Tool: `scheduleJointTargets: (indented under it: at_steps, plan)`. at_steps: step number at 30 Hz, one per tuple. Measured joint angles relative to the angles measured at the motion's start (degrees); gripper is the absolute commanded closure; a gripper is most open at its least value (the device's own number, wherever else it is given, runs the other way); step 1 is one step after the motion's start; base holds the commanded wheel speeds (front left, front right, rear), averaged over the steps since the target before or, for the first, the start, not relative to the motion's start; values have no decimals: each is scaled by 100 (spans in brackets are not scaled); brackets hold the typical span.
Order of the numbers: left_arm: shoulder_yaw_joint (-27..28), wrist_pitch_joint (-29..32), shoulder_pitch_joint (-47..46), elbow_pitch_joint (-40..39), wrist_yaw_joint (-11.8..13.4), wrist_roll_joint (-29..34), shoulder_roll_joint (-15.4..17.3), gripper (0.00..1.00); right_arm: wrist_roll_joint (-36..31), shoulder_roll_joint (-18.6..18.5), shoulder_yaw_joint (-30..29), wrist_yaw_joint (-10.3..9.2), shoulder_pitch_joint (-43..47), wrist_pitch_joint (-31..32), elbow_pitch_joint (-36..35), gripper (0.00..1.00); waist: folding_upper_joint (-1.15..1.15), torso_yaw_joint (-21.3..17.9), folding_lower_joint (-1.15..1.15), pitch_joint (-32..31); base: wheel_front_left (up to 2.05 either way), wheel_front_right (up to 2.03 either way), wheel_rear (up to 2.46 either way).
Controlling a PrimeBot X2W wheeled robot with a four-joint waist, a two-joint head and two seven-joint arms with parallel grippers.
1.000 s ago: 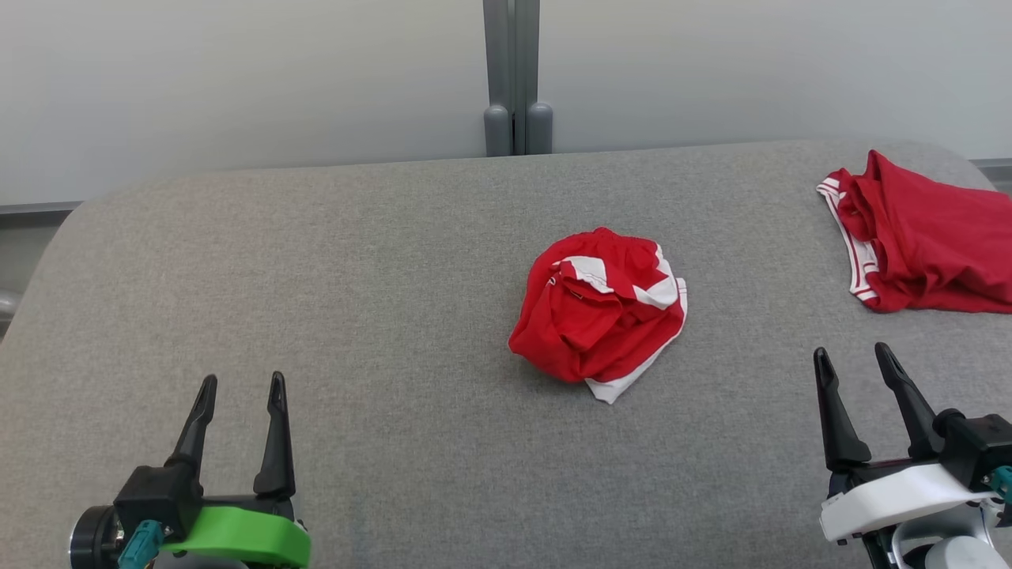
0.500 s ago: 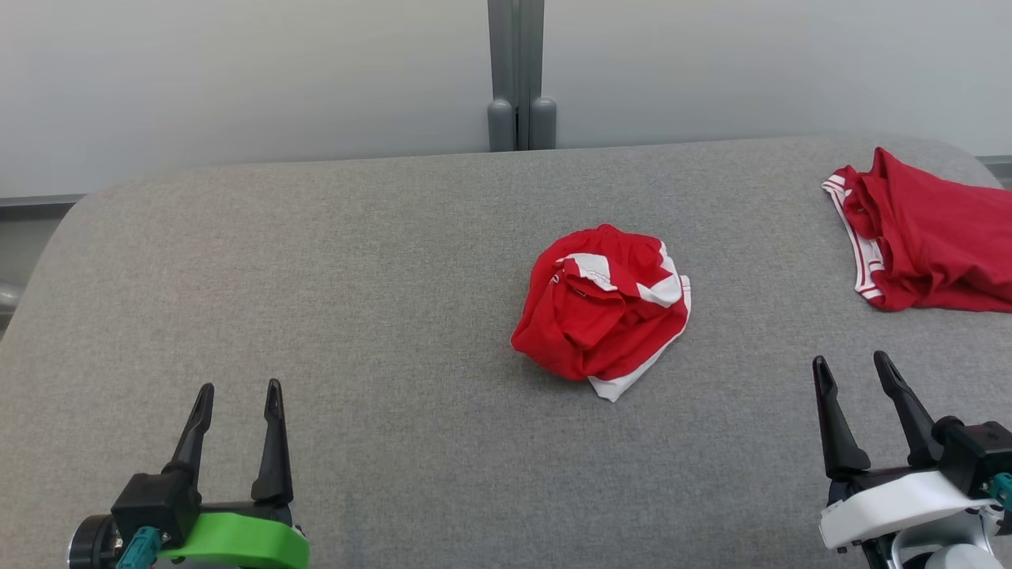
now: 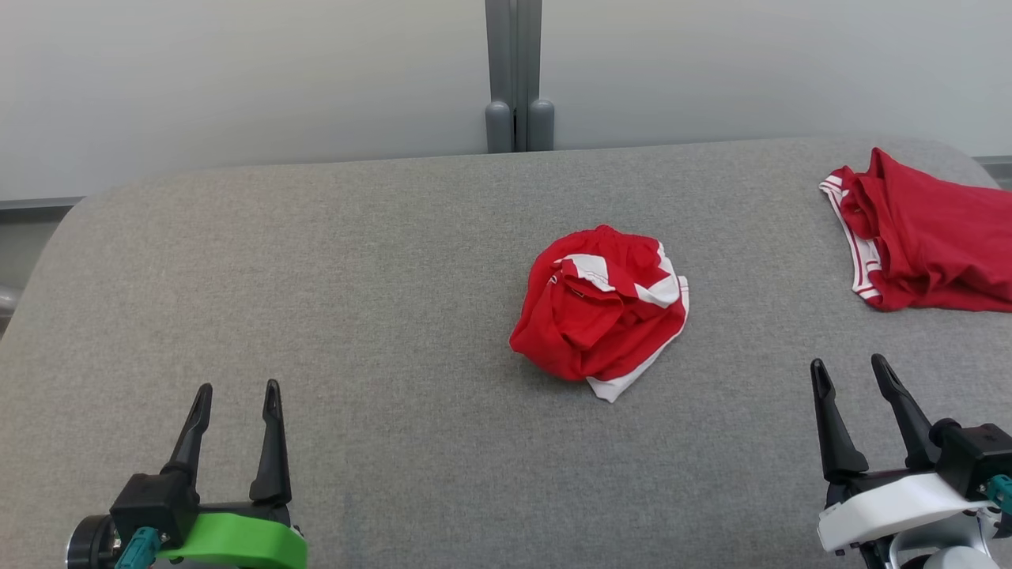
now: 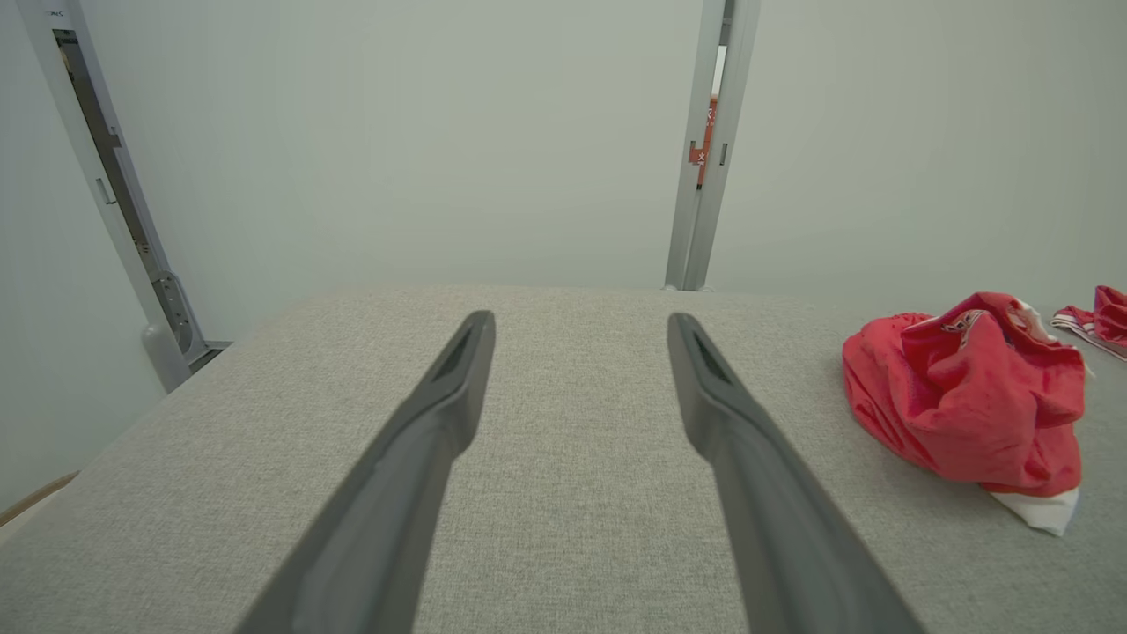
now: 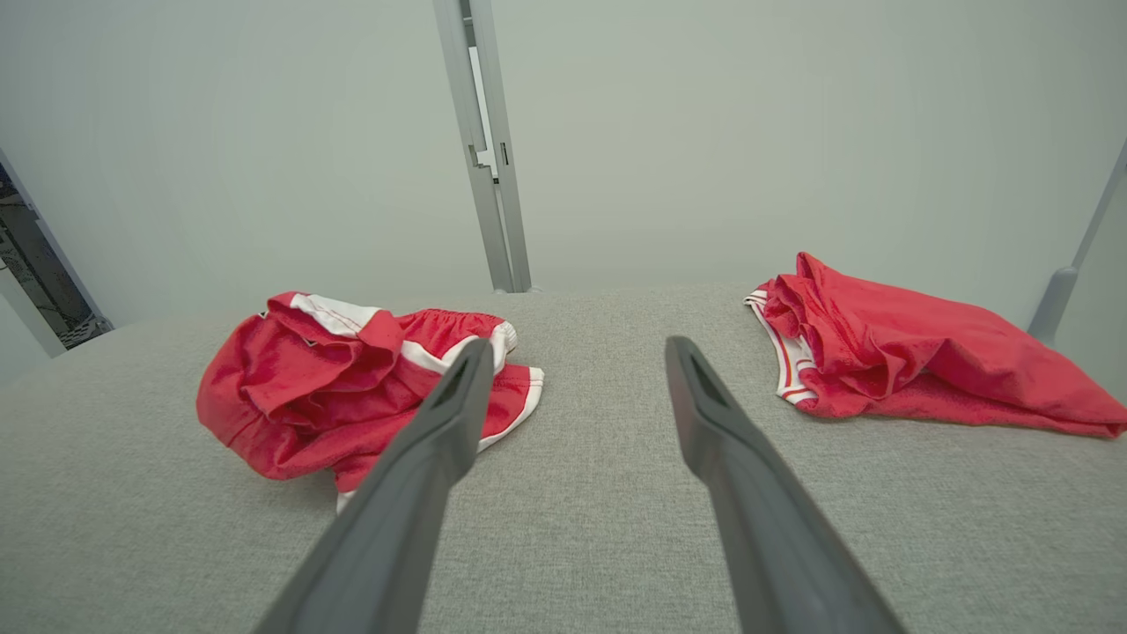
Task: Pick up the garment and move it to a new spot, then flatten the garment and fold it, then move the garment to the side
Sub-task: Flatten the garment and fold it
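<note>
Garment [image 3: 598, 312] on grey surface [image 3: 316, 276], pale wall [image 3: 237, 79]

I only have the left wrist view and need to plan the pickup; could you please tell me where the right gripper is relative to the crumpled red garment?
Observer: The right gripper sits nearer the robot than the crumpled garment, off to its right, not touching it.
Operator: What is the red scrap at my far right?
Observer: A second red garment with white-striped trim, lying flatter near the far right corner.
Operator: Do the two touch?
Observer: No, bare grey table separates them.
</note>
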Motion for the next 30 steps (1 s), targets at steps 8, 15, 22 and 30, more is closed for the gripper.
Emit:
scheduleJointTargets:
  at_steps: [8,15,22,30]
  plan:
    - [42,0,0,10,-29,48,-45,0,4,2,-3,0,5,0,5,0,0,4,0,29,0,0,0]
    - [71,0,0,12,-53,125,-88,0,10,1,-3,0,5,-1,7,0,0,9,0,56,0,0,0]
    - [103,0,-1,15,-64,172,-115,0,16,-3,-8,0,4,-7,12,0,0,11,0,89,0,0,0]
    - [132,0,-2,31,-100,207,-140,0,27,-9,-11,0,4,-8,27,0,0,19,0,98,0,0,0]
